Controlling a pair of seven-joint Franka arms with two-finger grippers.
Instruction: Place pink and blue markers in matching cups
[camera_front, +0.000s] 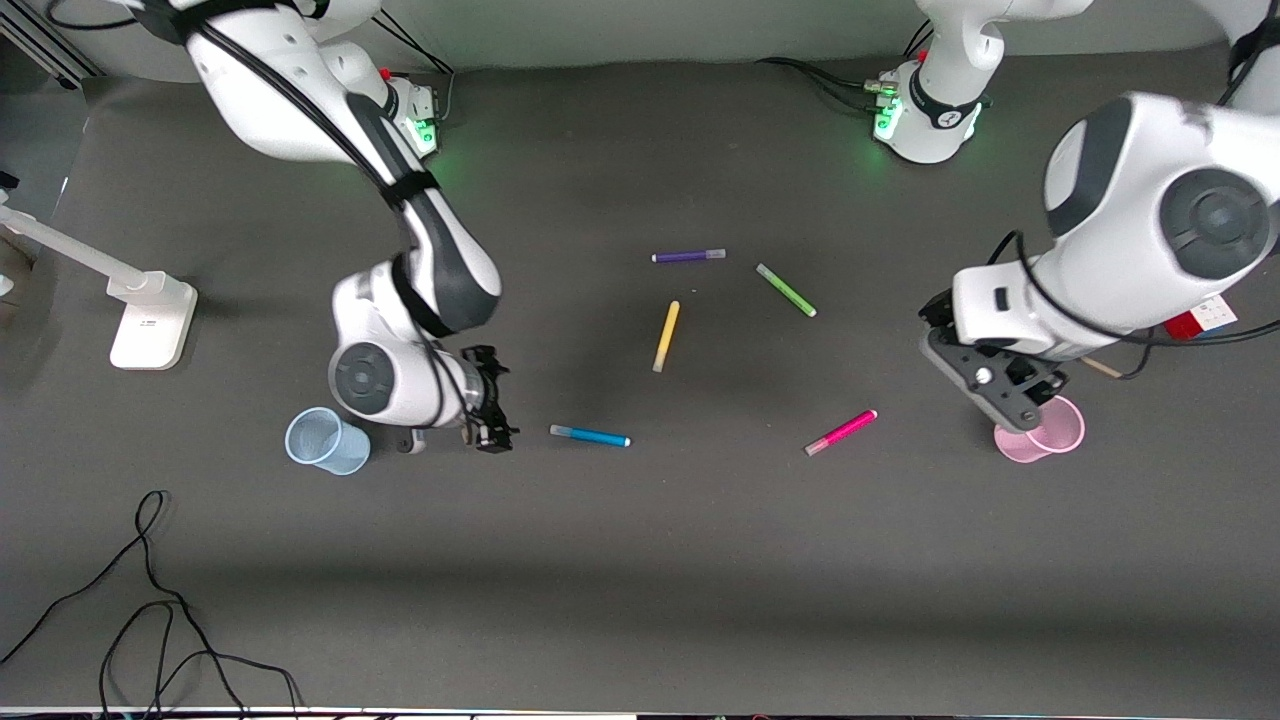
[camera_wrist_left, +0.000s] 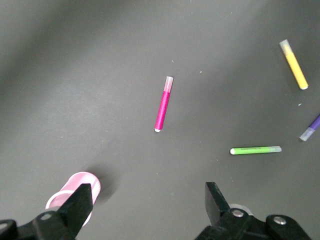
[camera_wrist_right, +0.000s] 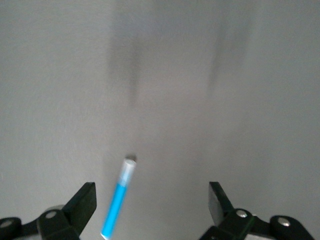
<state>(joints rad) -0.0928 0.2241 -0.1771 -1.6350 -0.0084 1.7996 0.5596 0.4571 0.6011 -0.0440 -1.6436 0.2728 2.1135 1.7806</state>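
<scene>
Markers five (camera_front: 590, 436), cups two (camera_front: 326, 441), tools two (camera_front: 492, 432)

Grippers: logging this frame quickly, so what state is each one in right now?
Left gripper: jaws open, empty, over the pink cup.
Right gripper: jaws open, empty, beside the blue marker.

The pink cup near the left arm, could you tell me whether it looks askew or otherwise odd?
No. The pink cup seems upright rather than tipped, its mouth facing up in the left wrist view, under the open left gripper. The blue cup stands upright.
</scene>
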